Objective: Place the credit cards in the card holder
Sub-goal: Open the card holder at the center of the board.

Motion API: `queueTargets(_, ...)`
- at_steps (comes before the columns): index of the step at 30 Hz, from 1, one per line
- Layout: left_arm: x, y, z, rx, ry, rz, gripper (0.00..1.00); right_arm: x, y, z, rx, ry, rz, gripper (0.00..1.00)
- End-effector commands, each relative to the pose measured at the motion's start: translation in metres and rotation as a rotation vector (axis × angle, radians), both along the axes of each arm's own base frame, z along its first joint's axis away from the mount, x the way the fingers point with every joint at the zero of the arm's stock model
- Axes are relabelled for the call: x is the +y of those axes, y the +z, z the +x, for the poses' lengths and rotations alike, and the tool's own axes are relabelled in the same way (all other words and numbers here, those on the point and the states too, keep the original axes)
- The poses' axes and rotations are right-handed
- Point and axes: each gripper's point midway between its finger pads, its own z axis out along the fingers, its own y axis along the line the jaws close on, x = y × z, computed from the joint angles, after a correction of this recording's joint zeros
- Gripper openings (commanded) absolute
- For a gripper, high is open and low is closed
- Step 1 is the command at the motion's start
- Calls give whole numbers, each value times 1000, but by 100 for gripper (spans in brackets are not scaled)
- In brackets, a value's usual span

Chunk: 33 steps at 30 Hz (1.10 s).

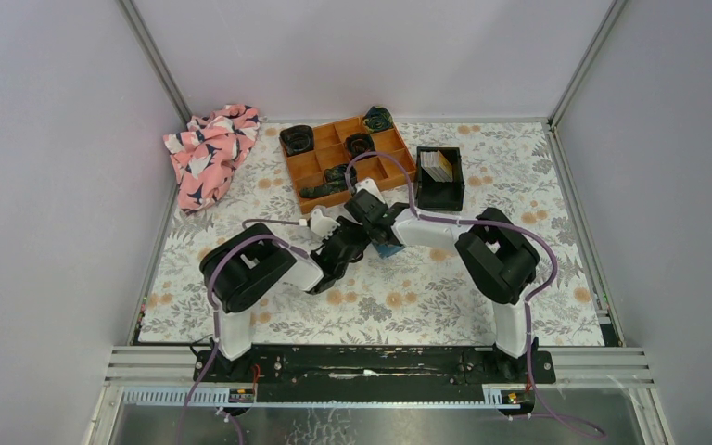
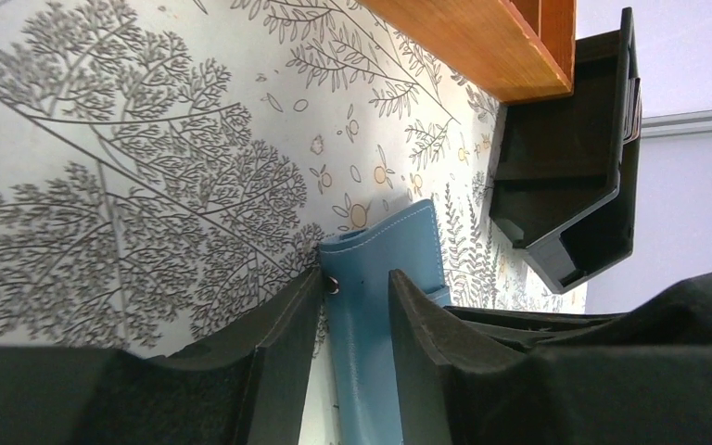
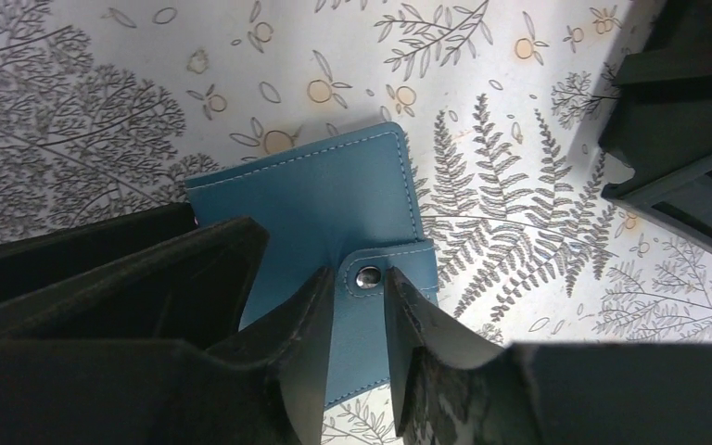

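Top view: the credit cards stand in the black bin, right of centre near the top. The teal card holder lies mid-frame, mostly hidden.

Left wrist view: the left gripper straddles the holder's edge; whether it clamps cannot be told.

Right wrist view: the right gripper stands parted around the snap tab.

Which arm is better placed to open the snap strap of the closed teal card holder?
Right: the right gripper straddles the silver-snap strap of the teal folding card holder; the left gripper straddles its side.
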Motion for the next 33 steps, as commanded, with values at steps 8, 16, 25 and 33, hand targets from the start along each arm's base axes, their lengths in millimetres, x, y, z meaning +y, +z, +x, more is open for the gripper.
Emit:
queueTargets(8,81,-150,-133,595,-102,425,41,-27,-37,-23,120,-33,-100,17)
queueTargets(16,85,-151,-134,616,-81,443,41,-37,-19,-11,101,-89,0,6)
queueTargets(25,86,-155,-137,640,-92,454,41,-41,-12,-7,192,-171,307,2)
queueTargets(33,85,-158,-139,653,-98,454,41,-35,-9,-12,294,-198,593,0)
